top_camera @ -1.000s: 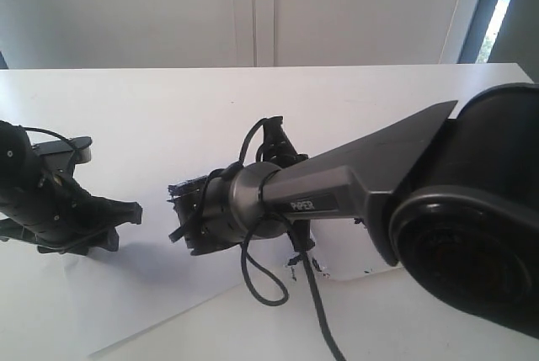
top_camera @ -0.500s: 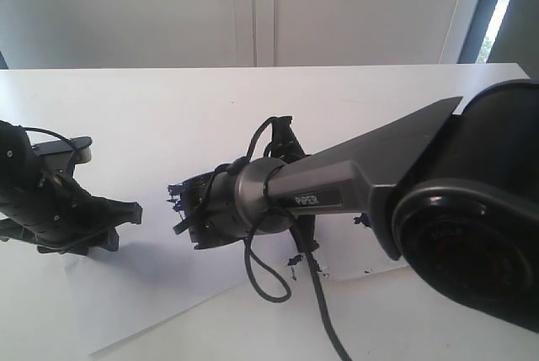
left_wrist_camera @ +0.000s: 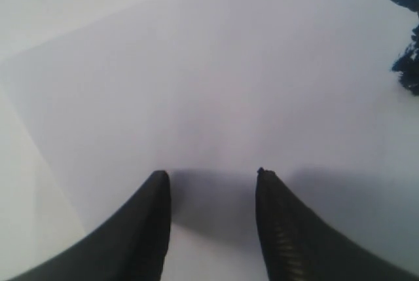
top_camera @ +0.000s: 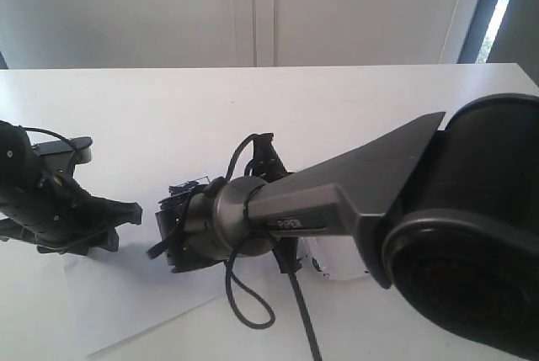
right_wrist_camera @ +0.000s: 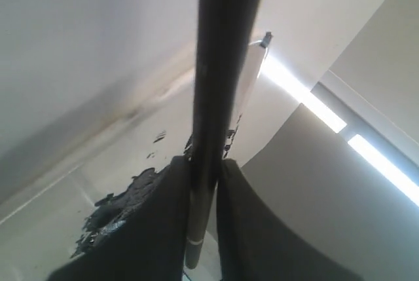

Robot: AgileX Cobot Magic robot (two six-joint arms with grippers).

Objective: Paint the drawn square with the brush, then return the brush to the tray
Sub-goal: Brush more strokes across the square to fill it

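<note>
The drawn square (top_camera: 184, 188) shows as a ragged dark-blue blotch on the white paper (top_camera: 126, 294), partly hidden behind my right gripper (top_camera: 160, 230). That gripper is shut on the brush (right_wrist_camera: 211, 97), whose black handle runs up between the fingers (right_wrist_camera: 163, 228) in the right wrist view, with the blotch (right_wrist_camera: 121, 212) just beside them. The brush tip is out of sight. A piece of the glossy white tray (top_camera: 337, 262) shows under the right arm. My left gripper (top_camera: 126, 220) hovers above the paper left of the blotch, open and empty (left_wrist_camera: 211, 173).
The bulky right arm (top_camera: 362, 184) and its hanging cable (top_camera: 244, 306) cross the middle of the white table (top_camera: 168, 108). An edge of the blue blotch (left_wrist_camera: 409, 65) shows at the side of the left wrist view. A wall rises behind the table.
My right gripper has moved left and toward the front with the brush, covering more of the blotch and uncovering part of the tray. The left arm has not moved.
</note>
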